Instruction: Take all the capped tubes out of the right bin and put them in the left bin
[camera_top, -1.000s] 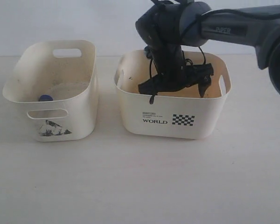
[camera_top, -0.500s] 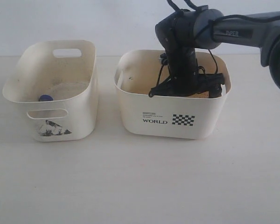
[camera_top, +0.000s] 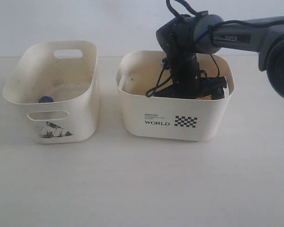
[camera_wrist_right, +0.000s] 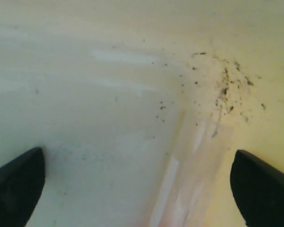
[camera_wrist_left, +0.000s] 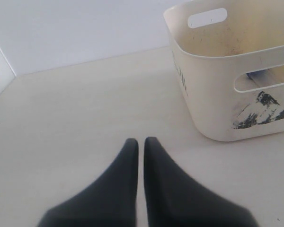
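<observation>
My right gripper (camera_top: 187, 92) reaches down inside the right bin (camera_top: 132, 111), the cream one marked "WORLD". In the right wrist view it (camera_wrist_right: 137, 158) is open wide just above the bin's speckled floor. A clear tube (camera_wrist_right: 191, 158) lies blurred between the fingers, closer to one fingertip (camera_wrist_right: 255, 184); its cap does not show. A blue-capped tube (camera_top: 46, 99) lies in the left bin (camera_top: 85, 113), and its blue cap (camera_wrist_right: 258, 74) shows through the slot handle in the left wrist view. My left gripper (camera_wrist_left: 141, 141) is shut and empty over the table, beside the left bin (camera_wrist_left: 213, 94).
The two bins stand side by side on a pale table (camera_top: 142, 179), with a narrow gap between them. A white wall rises behind. The right arm (camera_top: 246, 33) stretches in from the right above the right bin.
The right gripper has shifted right and sunk deeper into the right bin, its fingers now below the rim. The left bin and its blue-capped tube have not moved.
</observation>
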Tool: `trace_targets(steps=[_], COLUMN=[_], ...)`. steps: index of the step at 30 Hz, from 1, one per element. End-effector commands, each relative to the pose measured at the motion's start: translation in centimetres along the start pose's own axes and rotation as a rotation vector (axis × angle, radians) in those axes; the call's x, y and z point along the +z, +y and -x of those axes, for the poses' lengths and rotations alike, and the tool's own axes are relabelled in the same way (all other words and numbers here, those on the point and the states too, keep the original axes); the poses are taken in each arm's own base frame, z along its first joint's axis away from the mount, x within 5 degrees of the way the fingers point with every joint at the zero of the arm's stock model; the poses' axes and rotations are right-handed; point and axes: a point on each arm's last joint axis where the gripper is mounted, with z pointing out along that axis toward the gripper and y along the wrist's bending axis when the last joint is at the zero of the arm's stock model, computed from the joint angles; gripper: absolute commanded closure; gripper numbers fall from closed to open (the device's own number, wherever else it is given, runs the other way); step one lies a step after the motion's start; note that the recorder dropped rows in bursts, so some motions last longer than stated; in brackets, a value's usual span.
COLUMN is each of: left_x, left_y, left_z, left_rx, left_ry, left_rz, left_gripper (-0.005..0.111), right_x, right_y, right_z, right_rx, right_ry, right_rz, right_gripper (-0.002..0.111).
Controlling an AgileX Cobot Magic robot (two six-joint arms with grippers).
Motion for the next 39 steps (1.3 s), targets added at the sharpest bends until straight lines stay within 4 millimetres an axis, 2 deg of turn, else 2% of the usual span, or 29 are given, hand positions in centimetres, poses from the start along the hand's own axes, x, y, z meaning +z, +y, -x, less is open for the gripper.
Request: trace_targets(steps=[1, 8, 11, 14, 18, 19, 26, 30, 33, 39], left_x=[0.0, 0.0, 0.0, 0.0, 0.0, 0.0, 0.0, 0.0, 0.0, 0.0], left_y=[0.0, 0.0, 0.0, 0.0, 0.0, 0.0, 0.0, 0.0, 0.0, 0.0], left_z=[0.1, 0.1, 0.1, 0.1, 0.1, 0.1, 0.1, 0.1, 0.1, 0.1], left_rx=[-0.009, -0.009, -0.009, -0.009, -0.009, -0.009, -0.009, -0.009, -0.009, -0.009], left_ry=[-0.006, -0.006, -0.006, -0.006, -0.006, -0.006, -0.006, -0.006, -0.006, -0.006], left_rz=[0.001, 0.001, 0.001, 0.001, 0.001, 0.001, 0.001, 0.001, 0.001, 0.001], left_gripper=[0.102, 0.102, 0.102, 0.102, 0.102, 0.102, 0.102, 0.102, 0.102, 0.102], right_x=[2.7, 2.6, 2.6, 2.6, 2.6, 2.6, 2.4, 0.7, -2.1, -10.4], right_y=[0.3, 0.9, 1.4, 1.5, 1.5, 1.5, 1.2, 0.9, 0.1, -2.8], right_z=[-0.3, -0.6, -0.6, -0.7, -0.7, -0.8, -0.9, -0.6, -0.4, -0.8], right_rx=[-0.051, -0.034, -0.016, 0.014, 0.001, -0.007, -0.020, -0.022, -0.022, -0.027], right_ry=[0.059, 0.087, 0.082, 0.093, 0.102, 0.107, 0.121, 0.077, 0.016, -0.156], right_rz=[-0.026, 0.045, 0.094, 0.108, 0.103, 0.106, 0.085, 0.088, 0.111, 0.188], right_gripper=[0.008, 0.010, 0.024, 0.052, 0.103, 0.108, 0.109, 0.109, 0.109, 0.109])
